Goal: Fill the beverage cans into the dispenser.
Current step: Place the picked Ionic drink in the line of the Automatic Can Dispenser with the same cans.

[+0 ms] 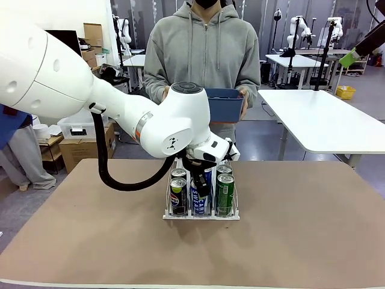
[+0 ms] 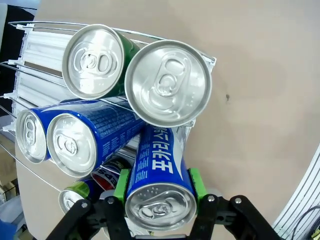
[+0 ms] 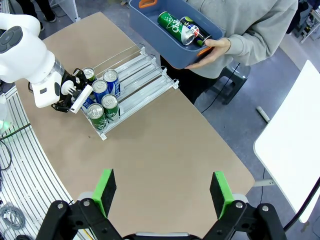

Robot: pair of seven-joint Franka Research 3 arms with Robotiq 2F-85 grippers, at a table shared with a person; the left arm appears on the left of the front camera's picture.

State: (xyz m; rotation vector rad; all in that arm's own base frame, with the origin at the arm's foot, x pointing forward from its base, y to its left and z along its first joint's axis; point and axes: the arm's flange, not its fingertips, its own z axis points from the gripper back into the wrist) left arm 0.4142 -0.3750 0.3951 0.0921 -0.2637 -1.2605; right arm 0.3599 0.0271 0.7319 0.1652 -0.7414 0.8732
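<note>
The dispenser [image 1: 201, 216] stands mid-table with several cans in its three lanes. A black can [image 1: 178, 196] is at the front of the left lane and a green can [image 1: 225, 194] at the front of the right lane. My left gripper [image 1: 202, 182] is shut on a blue can [image 1: 197, 198] at the front of the middle lane. In the left wrist view the green pads [image 2: 121, 186] press that blue can [image 2: 157, 175] from both sides. My right gripper [image 3: 162, 192] hangs open and empty, high above the table and the dispenser [image 3: 142, 70].
A person at the far side holds a blue bin [image 1: 224, 103]. In the right wrist view the bin [image 3: 150, 31] holds a green can [image 3: 170, 21] and a black can [image 3: 192, 31]. Bare brown tabletop lies around the dispenser. White tables stand behind.
</note>
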